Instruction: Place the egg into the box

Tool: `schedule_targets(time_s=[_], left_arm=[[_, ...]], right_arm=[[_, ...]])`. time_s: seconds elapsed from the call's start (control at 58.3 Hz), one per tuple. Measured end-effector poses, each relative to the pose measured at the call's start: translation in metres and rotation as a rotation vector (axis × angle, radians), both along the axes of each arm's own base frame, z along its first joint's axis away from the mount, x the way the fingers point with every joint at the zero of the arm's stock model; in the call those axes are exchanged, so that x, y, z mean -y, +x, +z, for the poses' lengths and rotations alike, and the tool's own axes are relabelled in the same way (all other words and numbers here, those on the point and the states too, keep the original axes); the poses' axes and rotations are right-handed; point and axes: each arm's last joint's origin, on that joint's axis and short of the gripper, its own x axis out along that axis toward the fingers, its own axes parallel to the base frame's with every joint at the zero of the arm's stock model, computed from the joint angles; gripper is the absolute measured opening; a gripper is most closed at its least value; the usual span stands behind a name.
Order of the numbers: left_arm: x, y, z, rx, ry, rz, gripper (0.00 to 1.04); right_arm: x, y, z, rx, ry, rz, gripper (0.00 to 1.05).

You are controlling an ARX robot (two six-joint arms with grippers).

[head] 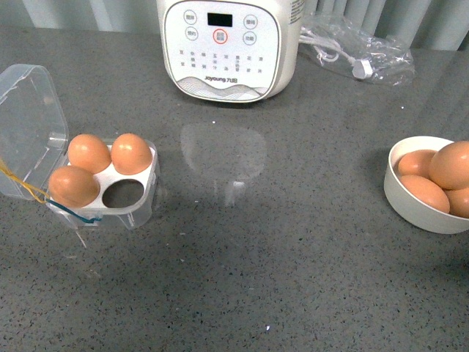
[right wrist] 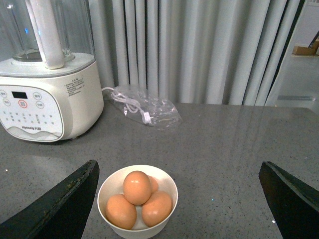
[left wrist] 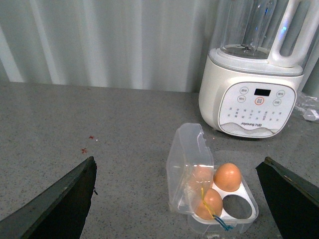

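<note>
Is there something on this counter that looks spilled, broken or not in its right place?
Only a small thing: a few red specks stain the counter some way from the box, seen in the left wrist view. Nothing is spilled or tipped; the box stands level, lid open, one cell empty.

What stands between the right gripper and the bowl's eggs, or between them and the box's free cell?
Nothing visible. The right gripper, jaws open, faces the eggs directly; bare countertop lies between bowl and open box.
</note>
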Motion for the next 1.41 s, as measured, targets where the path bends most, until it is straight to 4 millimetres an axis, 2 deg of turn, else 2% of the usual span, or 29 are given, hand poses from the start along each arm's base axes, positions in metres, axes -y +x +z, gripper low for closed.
schedule_targets(time_s=[1.406], left_arm=[[0.0, 0.0, 0.0, 0.0, 0.0, 0.0, 0.98]], right_arm=[[0.0, 0.0, 0.0, 0.0, 0.0, 0.0, 0.97]])
